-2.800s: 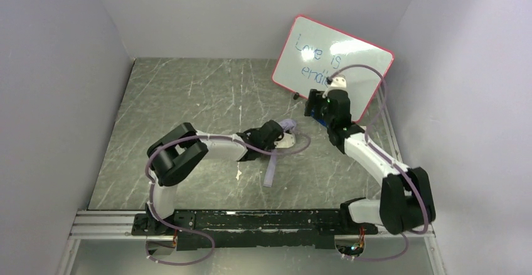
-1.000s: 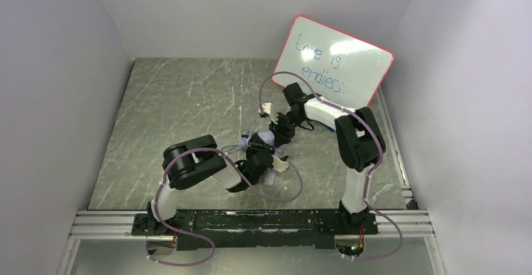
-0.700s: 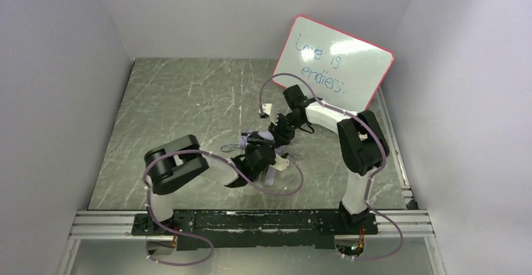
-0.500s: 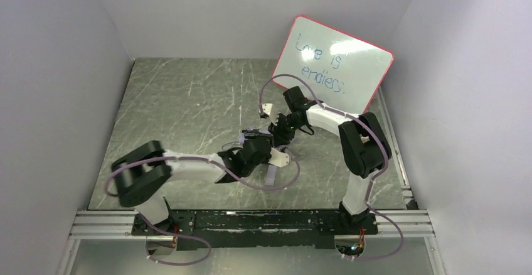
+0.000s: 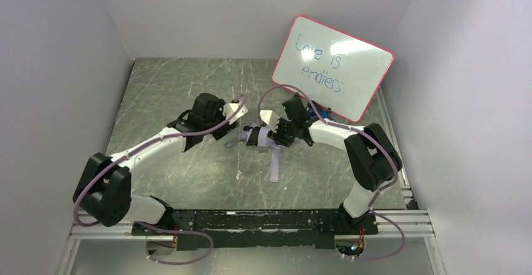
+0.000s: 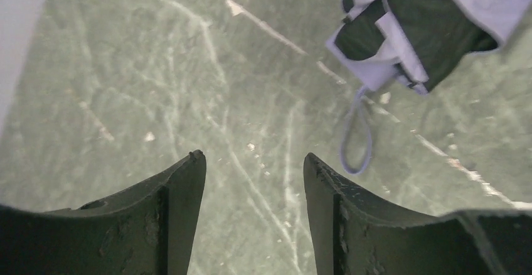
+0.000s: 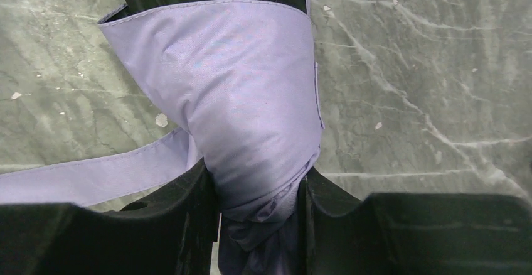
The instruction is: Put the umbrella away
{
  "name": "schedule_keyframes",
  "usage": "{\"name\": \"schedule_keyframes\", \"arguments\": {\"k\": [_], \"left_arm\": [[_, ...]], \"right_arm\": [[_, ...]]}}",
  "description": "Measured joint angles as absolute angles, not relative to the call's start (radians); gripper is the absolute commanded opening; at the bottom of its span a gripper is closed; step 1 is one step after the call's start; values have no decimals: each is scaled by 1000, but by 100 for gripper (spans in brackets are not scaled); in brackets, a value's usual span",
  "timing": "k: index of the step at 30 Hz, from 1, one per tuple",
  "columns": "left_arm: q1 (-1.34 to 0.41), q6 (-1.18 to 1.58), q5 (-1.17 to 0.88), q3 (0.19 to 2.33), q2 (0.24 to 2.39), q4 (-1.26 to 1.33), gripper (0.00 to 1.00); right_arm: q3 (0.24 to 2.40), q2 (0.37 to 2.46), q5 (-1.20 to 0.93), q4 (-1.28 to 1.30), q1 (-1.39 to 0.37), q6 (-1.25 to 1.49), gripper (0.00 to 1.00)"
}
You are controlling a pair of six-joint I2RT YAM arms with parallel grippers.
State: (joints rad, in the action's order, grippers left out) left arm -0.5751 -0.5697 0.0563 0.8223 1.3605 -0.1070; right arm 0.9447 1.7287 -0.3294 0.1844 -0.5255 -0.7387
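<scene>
Top external view: the umbrella (image 5: 259, 135), folded into a pale lavender bundle, lies on the grey table (image 5: 169, 86) near its middle, its strap (image 5: 275, 162) trailing toward the arm bases. The right gripper (image 5: 279, 134) meets it from the whiteboard (image 5: 332, 68) side; the left gripper (image 5: 223, 127) stands just beside it, apart.

Left wrist view: the left gripper (image 6: 254, 159) is parted over bare table with nothing between its fingers; the umbrella (image 6: 414, 30) and its wrist loop (image 6: 357, 137) lie beyond.

Right wrist view: the right gripper (image 7: 260, 174) pinches the umbrella (image 7: 251, 99) fabric between both fingers.
</scene>
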Motion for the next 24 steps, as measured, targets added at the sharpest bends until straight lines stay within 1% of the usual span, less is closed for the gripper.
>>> {"name": "schedule_keyframes", "arguments": {"k": [3, 7, 11, 12, 17, 20, 24], "left_arm": [[-522, -527, -73, 908, 1406, -186, 65], [-453, -451, -253, 1052, 1476, -211, 70], [-402, -404, -392, 1170, 1554, -225, 79], [-396, -403, -428, 1207, 1584, -242, 82], [-408, -460, -568, 1385, 1759, -373, 92], [-437, -518, -600, 1461, 1861, -464, 94], [-496, -574, -622, 1484, 1947, -539, 96]], "right_arm": [[889, 1700, -263, 106, -554, -746, 12], [802, 1660, -185, -19, -595, -770, 12], [717, 1629, -125, -148, -629, -801, 11], [702, 1626, -108, -173, -638, -810, 11], [653, 1625, -30, -277, -673, -845, 11], [623, 1625, 10, -332, -694, -862, 11], [590, 1625, 64, -392, -724, -875, 12]]}}
